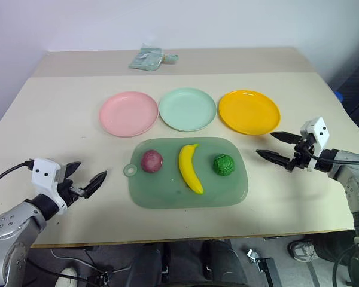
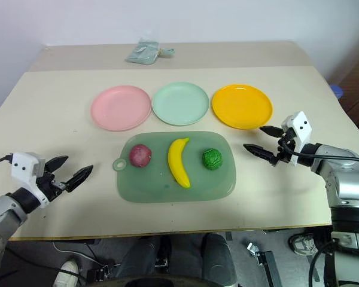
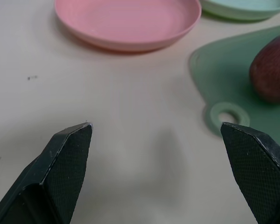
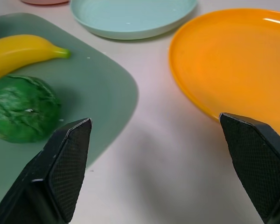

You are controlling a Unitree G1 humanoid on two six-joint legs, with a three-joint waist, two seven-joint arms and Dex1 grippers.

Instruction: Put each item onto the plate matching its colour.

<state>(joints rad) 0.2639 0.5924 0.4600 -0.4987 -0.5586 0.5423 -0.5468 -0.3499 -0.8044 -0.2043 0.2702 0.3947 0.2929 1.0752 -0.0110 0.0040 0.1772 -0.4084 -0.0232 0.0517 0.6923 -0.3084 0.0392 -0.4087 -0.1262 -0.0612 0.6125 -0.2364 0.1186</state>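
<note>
While the left gripper (image 1: 84, 178) hovers with fingers spread left of the green cutting board (image 1: 167, 194), that board carries the purplish-red ball (image 1: 151, 161), banana (image 1: 189, 167) and bumpy green ball (image 1: 224, 165). Behind it sit the pink plate (image 1: 128, 113), mint plate (image 1: 188, 109) and orange-yellow plate (image 1: 249, 112). Right of the board, the right gripper (image 1: 274, 146) gapes empty.

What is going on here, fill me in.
Nothing is held yet. The left gripper and right gripper hang with jaws open on either side of the green cutting board. The purplish-red ball, banana and green ball lie on it. The pink plate, mint plate and orange-yellow plate are bare.
</note>
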